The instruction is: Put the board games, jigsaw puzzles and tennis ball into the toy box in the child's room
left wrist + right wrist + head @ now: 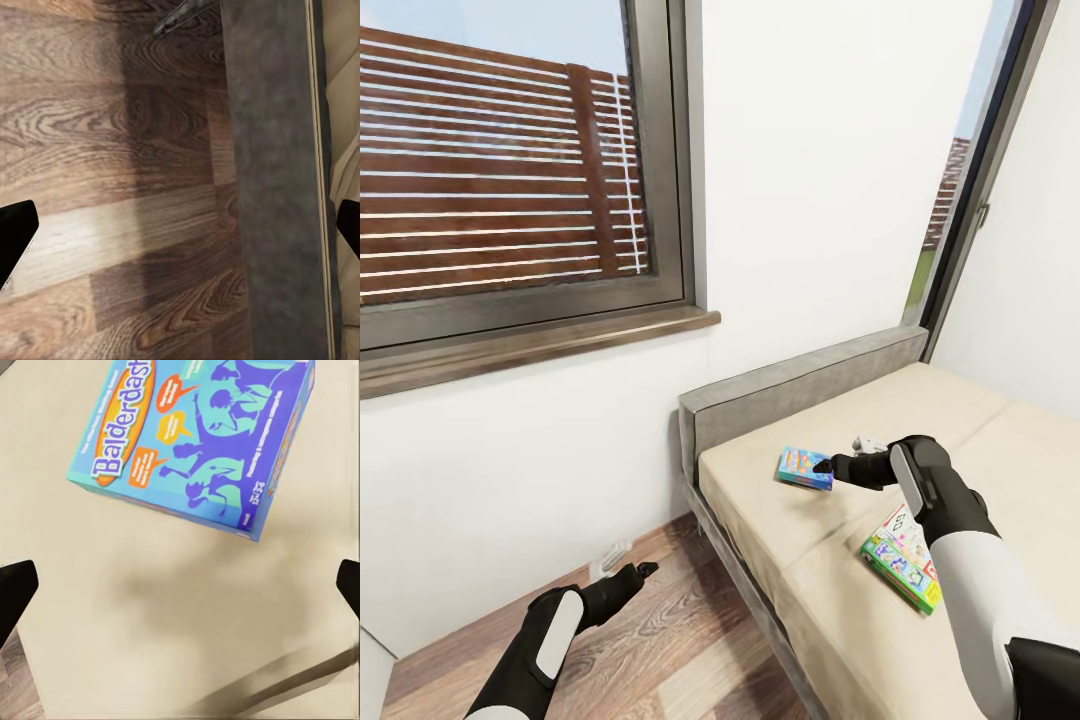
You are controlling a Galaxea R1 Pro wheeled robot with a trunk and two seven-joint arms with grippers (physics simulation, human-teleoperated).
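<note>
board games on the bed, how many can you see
2: the blue board game lies near the headboard, just ahead of the right gripper; the green-edged one lies beside the right forearm, partly covered.

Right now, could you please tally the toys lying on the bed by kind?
Board games: 2, the blue one and the green-edged one, both flat on the bed
Jigsaw puzzles: 0
Tennis balls: 0
Total: 2

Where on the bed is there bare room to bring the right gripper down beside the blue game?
Bare mattress lies between the blue Balderdash box and the bed's floor-side edge, and toward the headboard. It is tighter behind the right gripper, where the green-edged game box lies.
</note>
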